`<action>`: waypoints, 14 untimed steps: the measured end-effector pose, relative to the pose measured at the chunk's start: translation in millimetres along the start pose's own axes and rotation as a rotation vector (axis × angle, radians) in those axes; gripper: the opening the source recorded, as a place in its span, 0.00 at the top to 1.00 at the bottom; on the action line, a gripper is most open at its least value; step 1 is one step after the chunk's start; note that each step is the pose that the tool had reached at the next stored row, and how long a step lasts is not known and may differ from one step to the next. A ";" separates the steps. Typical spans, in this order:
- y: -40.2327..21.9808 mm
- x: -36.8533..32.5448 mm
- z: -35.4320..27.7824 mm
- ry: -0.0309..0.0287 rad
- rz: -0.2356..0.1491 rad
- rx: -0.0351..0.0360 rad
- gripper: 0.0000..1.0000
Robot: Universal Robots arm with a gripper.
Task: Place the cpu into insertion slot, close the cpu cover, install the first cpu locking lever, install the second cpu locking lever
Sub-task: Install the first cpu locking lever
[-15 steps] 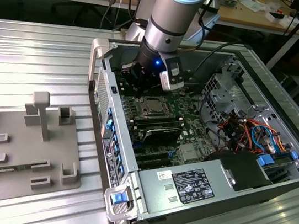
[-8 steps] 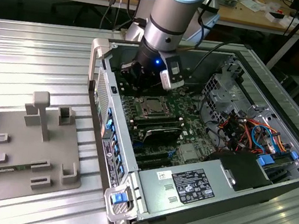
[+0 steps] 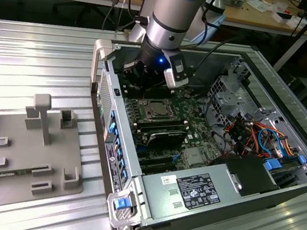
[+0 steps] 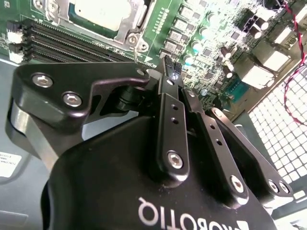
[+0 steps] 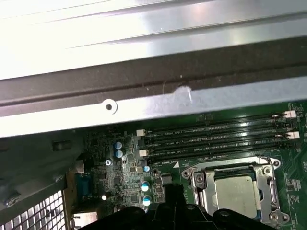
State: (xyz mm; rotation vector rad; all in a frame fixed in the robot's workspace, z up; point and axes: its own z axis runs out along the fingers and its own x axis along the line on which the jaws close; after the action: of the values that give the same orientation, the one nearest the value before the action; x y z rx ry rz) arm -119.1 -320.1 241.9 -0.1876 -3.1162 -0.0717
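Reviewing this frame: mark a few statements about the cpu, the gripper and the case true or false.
1. The cpu lies in the insertion slot. True.
2. The gripper is holding the cpu. False: the cpu lies in the slot, apart from the gripper.
3. The computer case is open, with its board exposed. True.
4. The grey fixture plate lies on the exterior view's right of the case. False: it lies on the left.

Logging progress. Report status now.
Gripper shut, beside insertion slot. Cpu seated, cpu cover down over it. No obstruction seen.
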 end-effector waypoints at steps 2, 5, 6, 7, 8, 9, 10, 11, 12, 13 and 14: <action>1.9 -0.1 0.2 0.0002 -0.003 -0.0001 0.89; 4.4 -4.8 0.4 0.0005 -0.010 -0.0004 0.89; 4.9 -7.7 0.4 0.0007 -0.012 -0.0003 0.89; 5.4 -10.3 0.5 0.0007 -0.014 -0.0003 0.89; 6.0 -13.2 0.5 0.0008 -0.015 -0.0003 0.89; 6.6 -15.8 0.6 0.0009 -0.017 -0.0003 0.89; 7.3 -18.9 0.7 0.0010 -0.019 -0.0002 0.89; 7.9 -21.4 0.9 0.0010 -0.021 -0.0001 0.89; 8.5 -23.9 1.0 0.0011 -0.023 -0.0001 0.89; 9.1 -26.7 1.3 0.0012 -0.025 -0.0002 0.89; 9.9 -30.3 1.6 0.0013 -0.027 -0.0001 0.89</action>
State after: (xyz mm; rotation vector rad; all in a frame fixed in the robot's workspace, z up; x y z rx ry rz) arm -87.8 -313.9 240.1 -0.1450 -3.1178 -0.0723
